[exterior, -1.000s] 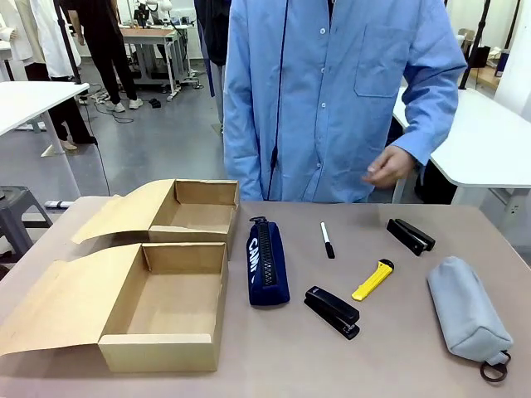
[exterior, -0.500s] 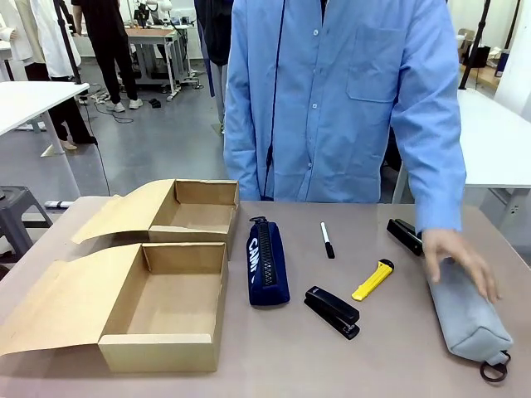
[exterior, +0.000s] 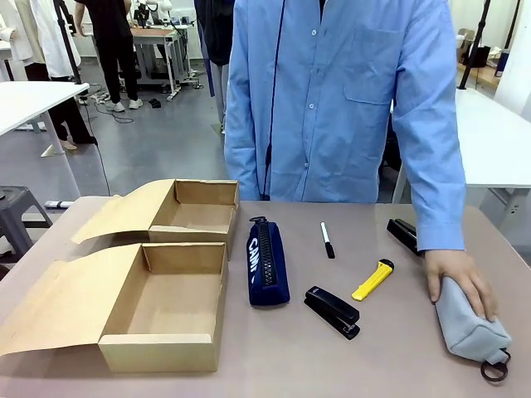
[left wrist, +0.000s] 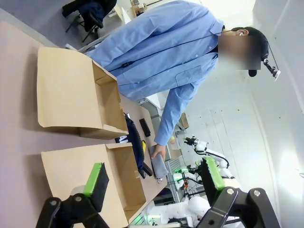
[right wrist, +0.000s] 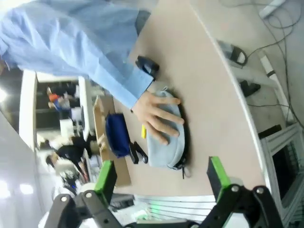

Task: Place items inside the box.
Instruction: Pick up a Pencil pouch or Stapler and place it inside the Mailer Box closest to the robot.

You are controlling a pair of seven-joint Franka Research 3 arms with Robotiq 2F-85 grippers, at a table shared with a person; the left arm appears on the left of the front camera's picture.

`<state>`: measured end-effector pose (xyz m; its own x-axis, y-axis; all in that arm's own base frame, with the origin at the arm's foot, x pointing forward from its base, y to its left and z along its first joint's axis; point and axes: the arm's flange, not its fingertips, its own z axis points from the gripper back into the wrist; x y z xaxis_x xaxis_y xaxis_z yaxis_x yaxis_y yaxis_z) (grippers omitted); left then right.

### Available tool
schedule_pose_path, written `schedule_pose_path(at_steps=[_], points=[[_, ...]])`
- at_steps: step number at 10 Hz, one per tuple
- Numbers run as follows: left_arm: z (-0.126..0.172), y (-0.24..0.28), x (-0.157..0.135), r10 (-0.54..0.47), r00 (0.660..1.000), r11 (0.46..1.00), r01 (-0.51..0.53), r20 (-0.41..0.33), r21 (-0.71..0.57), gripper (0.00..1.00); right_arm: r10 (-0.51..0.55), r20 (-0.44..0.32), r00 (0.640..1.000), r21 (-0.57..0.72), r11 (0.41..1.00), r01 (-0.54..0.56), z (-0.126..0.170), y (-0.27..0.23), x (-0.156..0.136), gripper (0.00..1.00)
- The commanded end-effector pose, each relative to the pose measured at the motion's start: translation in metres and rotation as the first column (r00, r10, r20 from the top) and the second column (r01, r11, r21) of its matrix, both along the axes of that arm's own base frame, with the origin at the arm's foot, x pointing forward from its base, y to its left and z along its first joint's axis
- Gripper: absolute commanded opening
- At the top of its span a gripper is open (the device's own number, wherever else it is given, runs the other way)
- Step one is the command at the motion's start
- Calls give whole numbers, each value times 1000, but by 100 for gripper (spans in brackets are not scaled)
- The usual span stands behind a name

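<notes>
Front camera faces the person (exterior: 332, 99) across the table (exterior: 265, 356); both wrist cameras, seemingly raised, share the pouch (exterior: 473, 327).

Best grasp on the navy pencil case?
Top-down at mid-length of the navy pencil case, jaws closing across its narrow width. It lies flat, zip up, long axis pointing away from the robot; the near box sits close on its left.

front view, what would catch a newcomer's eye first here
A person in a blue shirt stands across the table, one hand pressed on the grey fabric pouch at the right. At the left, the near cardboard box and far cardboard box stand open with nothing visible inside, while the navy pencil case, black stapler and yellow utility knife lie between.
</notes>
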<state>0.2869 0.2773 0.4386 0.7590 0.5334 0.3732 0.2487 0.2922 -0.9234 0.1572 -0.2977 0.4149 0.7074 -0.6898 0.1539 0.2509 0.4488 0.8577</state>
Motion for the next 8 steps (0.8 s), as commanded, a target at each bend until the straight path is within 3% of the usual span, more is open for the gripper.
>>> schedule_pose_path(at_steps=[1,8], points=[[1,-1,1,2,999,1000,-1,35,-7,100,82,-14,997,-43,996,-82,10,17,26,100],[1,-1,1,2,999,1000,-1,35,-7,100,82,-14,997,-43,996,-82,10,17,26,100]])
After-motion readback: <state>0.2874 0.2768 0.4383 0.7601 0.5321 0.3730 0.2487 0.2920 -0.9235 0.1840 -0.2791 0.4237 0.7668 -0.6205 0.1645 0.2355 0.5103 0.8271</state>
